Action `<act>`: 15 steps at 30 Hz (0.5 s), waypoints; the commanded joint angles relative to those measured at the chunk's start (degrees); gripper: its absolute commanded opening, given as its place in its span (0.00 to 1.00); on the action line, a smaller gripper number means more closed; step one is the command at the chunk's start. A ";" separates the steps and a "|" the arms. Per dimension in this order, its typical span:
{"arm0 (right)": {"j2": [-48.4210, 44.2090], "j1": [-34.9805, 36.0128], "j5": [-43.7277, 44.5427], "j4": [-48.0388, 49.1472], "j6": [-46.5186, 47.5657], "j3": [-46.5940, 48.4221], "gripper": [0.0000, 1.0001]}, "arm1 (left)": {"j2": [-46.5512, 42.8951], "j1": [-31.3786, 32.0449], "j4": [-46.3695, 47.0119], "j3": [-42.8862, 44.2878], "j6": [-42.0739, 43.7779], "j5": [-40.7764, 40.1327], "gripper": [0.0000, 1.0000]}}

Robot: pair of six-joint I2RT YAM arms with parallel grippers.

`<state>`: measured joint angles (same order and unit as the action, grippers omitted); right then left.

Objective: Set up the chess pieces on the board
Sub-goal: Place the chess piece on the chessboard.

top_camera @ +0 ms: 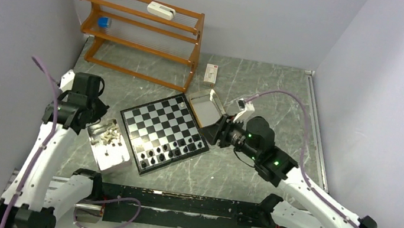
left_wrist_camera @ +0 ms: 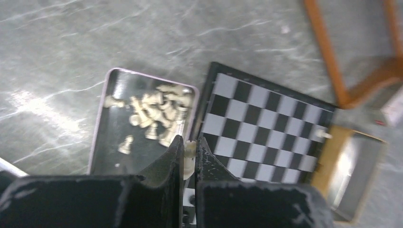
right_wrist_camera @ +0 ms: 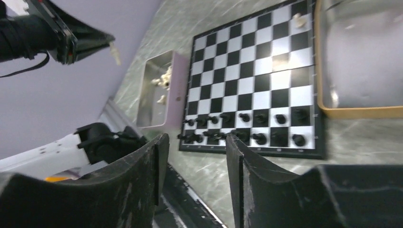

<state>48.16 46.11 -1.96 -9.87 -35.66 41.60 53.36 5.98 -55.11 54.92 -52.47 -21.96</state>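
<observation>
Two rows of black pieces (right_wrist_camera: 259, 138): lined up along the near edge of the board (top_camera: 162, 123), and both ranks look full, though they are too small to name one by one.
Lone cream piece (right_wrist_camera: 298, 19): the only pale one on the squares, upright on the far corner beside the tan tray (right_wrist_camera: 356, 112).
Cream heap (left_wrist_camera: 157, 111): lying jumbled in the silver tray (left_wrist_camera: 109, 152), which sits along the board's left edge.
Left gripper (left_wrist_camera: 190, 141): pinched tight on a held cream piece (left_wrist_camera: 189, 159), which stands upright between the fingers. It hangs in the air by the silver tray's far end, short of the board.
Right gripper (right_wrist_camera: 195, 137): jaws partway apart with nothing between them, hovering high just off the board's right edge, towards the near corner.
Done so far: the black side looks finished, and cream has one piece placed and one on the way.
Left to do: nearly the whole cream side, so the two far ranks need filling from the heap, piece by piece.
Progress call: a little past halfway, I'd say.
Step in hand: carrying this cream piece across to the far rows, by the look of it.
</observation>
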 commanded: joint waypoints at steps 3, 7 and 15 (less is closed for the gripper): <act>7.30 1.08 -12.11 26.16 -11.21 -5.92 0.44 | -2.67 -0.50 6.57 3.99 2.41 15.53 0.05; 13.39 3.40 -9.43 34.72 -12.90 -5.03 0.48 | -1.35 -0.44 12.71 1.65 -0.32 28.48 0.05; 28.08 10.00 0.20 43.58 -6.85 3.43 0.55 | -0.55 -0.36 24.29 -4.65 -10.92 45.46 0.05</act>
<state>71.20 52.97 -8.01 25.96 -46.87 39.20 52.64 5.93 -39.05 52.16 -56.97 10.79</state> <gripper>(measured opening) 0.537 0.102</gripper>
